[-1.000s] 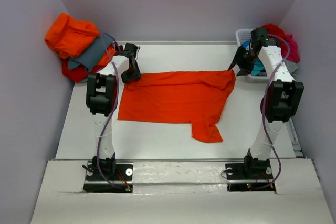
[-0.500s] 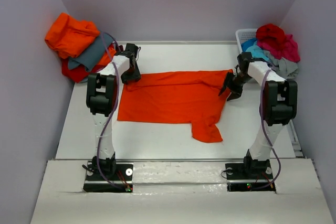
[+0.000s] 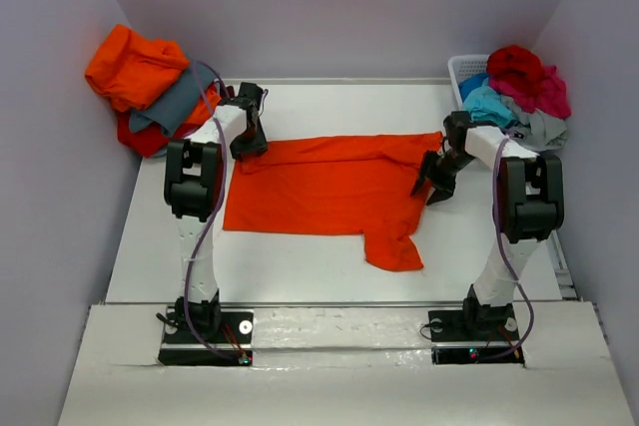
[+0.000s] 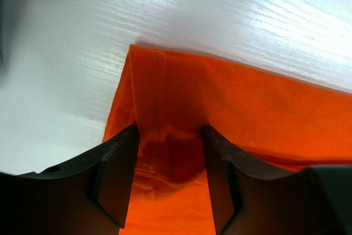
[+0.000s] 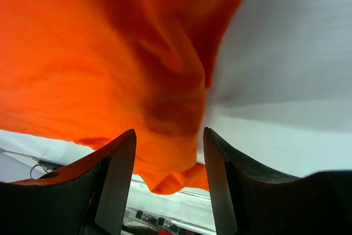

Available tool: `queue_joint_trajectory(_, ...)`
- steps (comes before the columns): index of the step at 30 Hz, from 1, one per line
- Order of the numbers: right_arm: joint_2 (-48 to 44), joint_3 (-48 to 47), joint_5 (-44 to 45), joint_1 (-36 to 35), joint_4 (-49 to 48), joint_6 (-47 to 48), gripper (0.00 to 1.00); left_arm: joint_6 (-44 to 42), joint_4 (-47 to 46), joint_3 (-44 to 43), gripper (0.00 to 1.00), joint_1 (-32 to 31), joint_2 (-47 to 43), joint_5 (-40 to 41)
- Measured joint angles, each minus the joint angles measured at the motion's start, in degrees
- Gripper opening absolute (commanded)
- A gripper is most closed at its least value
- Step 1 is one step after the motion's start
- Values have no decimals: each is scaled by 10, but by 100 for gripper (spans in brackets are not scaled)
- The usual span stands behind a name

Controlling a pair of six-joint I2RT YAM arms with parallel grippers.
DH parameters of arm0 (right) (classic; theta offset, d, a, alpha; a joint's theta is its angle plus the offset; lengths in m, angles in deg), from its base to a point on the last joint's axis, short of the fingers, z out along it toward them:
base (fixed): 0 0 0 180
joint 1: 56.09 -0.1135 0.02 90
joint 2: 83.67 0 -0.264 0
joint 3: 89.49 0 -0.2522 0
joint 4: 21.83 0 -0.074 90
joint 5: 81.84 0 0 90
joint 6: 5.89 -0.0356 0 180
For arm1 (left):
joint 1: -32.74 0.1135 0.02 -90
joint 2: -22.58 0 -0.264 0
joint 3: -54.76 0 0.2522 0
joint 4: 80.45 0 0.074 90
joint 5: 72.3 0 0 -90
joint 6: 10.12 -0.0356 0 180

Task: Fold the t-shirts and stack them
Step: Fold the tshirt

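**Item: shirt** (image 3: 329,192). Bright orange, laid open and mostly flat at the middle of the desk (image 3: 300,266). Its long far edge runs from 10 to 2 o'clock. One sleeve (image 3: 394,246) trails off toward 5 o'clock, rumpled.

**Left hand** (image 3: 250,139). At the shirt's 10 o'clock corner. In the wrist view its fingers (image 4: 115,174) stand apart, one on each side of the stitched hem. A small pucker of cloth lies between them. The tips seem to press into the cloth, but the angle is too low to be sure. Nothing is clamped.

**Right hand** (image 3: 433,181). At the shirt's right side, nearer than the 2 o'clock corner, just above the edge. Fingers apart, nothing between them. Its wrist view is blurred, showing only orange cloth with white desk beside it.

**Pile** (image 3: 145,82). Orange, grey and red shirts on the desk's corner at 10 o'clock, close to the left hand.

**Basket** (image 3: 459,69). White, at 2 o'clock. It carries a loose heap (image 3: 519,82) of red, turquoise and grey shirts.

**Step in hand (judged).** Moving the right hand down the right edge toward the loose sleeve. The far side is already folded over in a strip.

**Next move calls for.** The right hand needs to reach the loose sleeve, while the left stays at its corner. The loose sleeve probably needs tucking in.
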State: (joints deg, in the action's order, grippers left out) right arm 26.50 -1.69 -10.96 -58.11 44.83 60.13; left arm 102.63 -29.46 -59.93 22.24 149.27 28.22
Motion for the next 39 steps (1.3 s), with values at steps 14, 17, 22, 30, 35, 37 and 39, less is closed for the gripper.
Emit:
queue_joint_trajectory(14,-210,161,-15,-11,14,-3,59,-7,18,-5,61,0,0,2)
queue_joint_trajectory(17,-231,222,-26,-16,16,-1,58,-9,19,-5,61,0,0,2)
queue_joint_trajectory(22,-238,284,-51,-26,26,0,58,-9,23,-7,61,0,0,2)
queue_joint_trajectory(30,-257,319,-88,-35,14,-9,58,-11,28,-9,61,0,1,2)
queue_joint_trajectory(35,-258,363,-107,-40,-1,-23,58,-12,29,-9,61,0,1,2)
queue_joint_trajectory(37,-258,372,-109,-41,-5,-28,58,-13,31,-11,61,0,1,2)
queue_joint_trajectory(39,-258,382,-112,-41,-17,-33,58,-13,33,-12,61,0,1,2)
